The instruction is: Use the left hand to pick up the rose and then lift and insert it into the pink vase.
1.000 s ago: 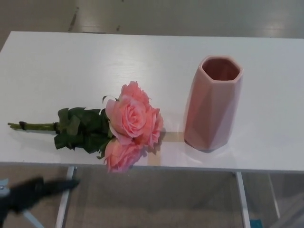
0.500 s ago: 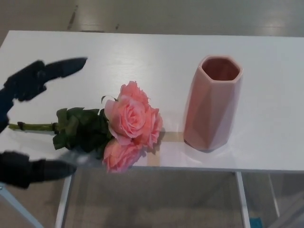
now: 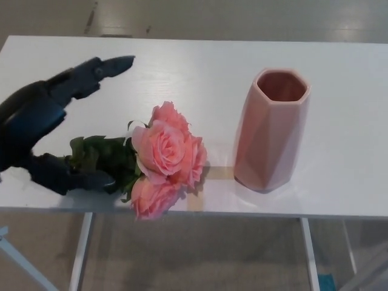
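Pink rose [image 3: 165,159] blooms, dark green leaves [image 3: 103,159], a plain pink vase [image 3: 271,130], a white table [image 3: 200,66], a black hand [image 3: 42,127].

One second ago we saw only a dark blur of our left hand [image 3: 45,130] below the table [image 3: 200,60] edge, at the bottom left. Half a second ago it was already up at the left border, fingers spread wide, one above the stem and one under the table edge. Now it has moved further right and sits over the stem end of the rose [image 3: 160,160]. The upper fingers [image 3: 100,68] reach out above the table, and the lower one [image 3: 73,177] hovers well above the green leaves, hiding the stem.
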